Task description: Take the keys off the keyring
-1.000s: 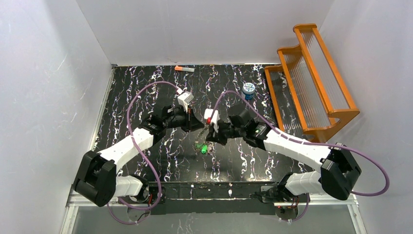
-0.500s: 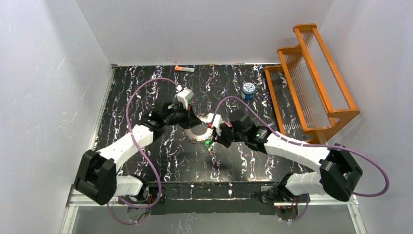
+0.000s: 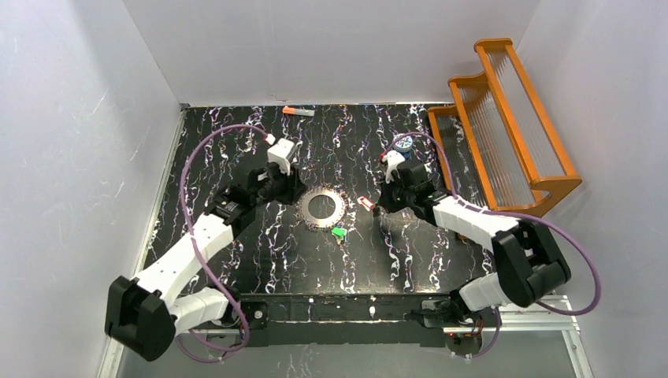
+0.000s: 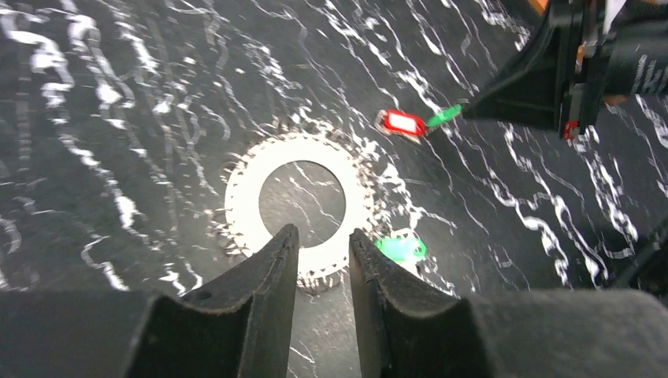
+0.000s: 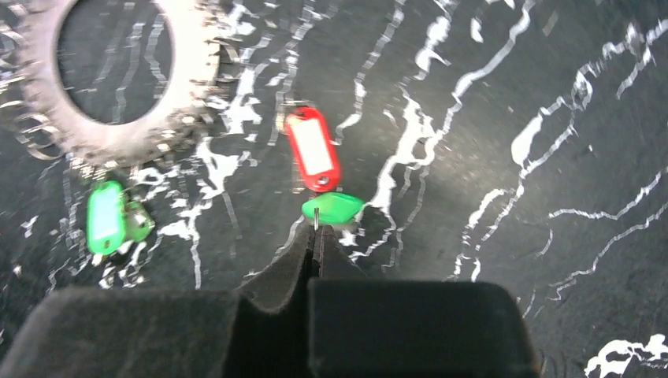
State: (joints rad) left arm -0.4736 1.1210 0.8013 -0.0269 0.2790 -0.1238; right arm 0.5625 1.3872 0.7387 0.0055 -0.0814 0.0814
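Lower centre of the top view: one green key (image 3: 339, 232) loose on the bench (image 3: 260, 252), tiny, light, slick; best pinched across the plastic head; just beyond, keyring (image 3: 322, 208) lying flat, stiff, toothed; left hand (image 4: 324, 234) slightly spread above and beside its far left rim, holding nothing; right hand (image 5: 317, 230) pressed together on a second green key (image 5: 332, 208), red key (image 5: 313, 150) just beside; open bench around; rack (image 3: 504, 118) far right.

No writing can be read in any view: the white insert on the red key (image 5: 313, 150) is blank, and pale lettering on the housing of the right gripper (image 4: 471, 109), seen from the left wrist, is cropped and illegible
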